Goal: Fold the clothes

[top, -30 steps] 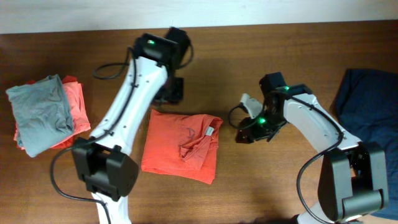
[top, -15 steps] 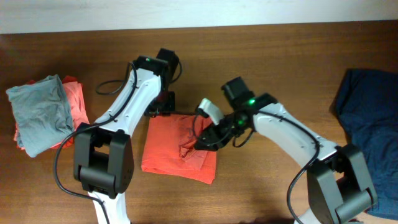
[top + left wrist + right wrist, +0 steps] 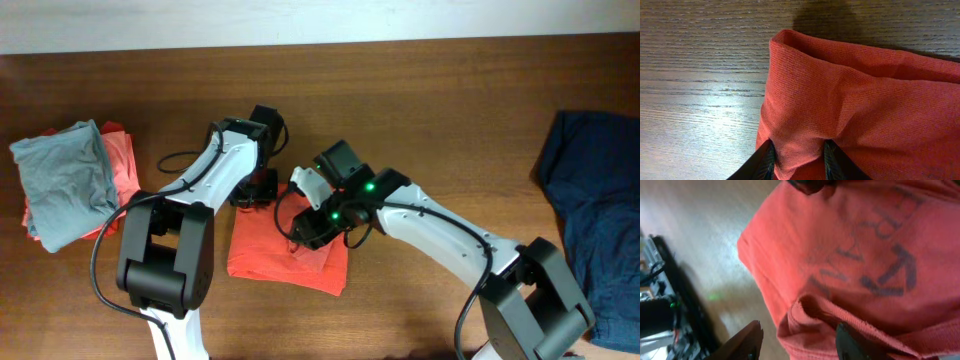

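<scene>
1. The orange-red T-shirt [image 3: 268, 252] lies folded into a rough rectangle on the wooden table [image 3: 450, 90], near the middle and toward the front edge. Its upper layer is rumpled, with a raised ridge of cloth near the centre.

2. The left gripper [image 3: 799, 161] is at the shirt's upper left corner. The left wrist view shows its 2 fingers [image 3: 764, 161] drawn in on a bunched fold of the red cloth, which puckers between them. Finding: clamped on the T-shirt. The folded edge beyond the fingers lies flat on the table.

3. The right gripper [image 3: 800, 339] is over the middle of the shirt, reaching in from the right. In the right wrist view its jaws stand apart on either side of the raised ridge, and a strip of table shows between 1 finger and the cloth. Finding: jaws parted, nothing held.

4. Dark lettering [image 3: 880, 270] shows faintly on the cloth, blurred and unreadable.

5. At the table's left, a grey folded shirt [image 3: 62, 180] rests on a pale orange garment [image 3: 122, 168], well apart from the T-shirt.

6. At the right edge lies a dark navy garment [image 3: 595, 200], loose and unfolded, well apart from both grippers.
</scene>
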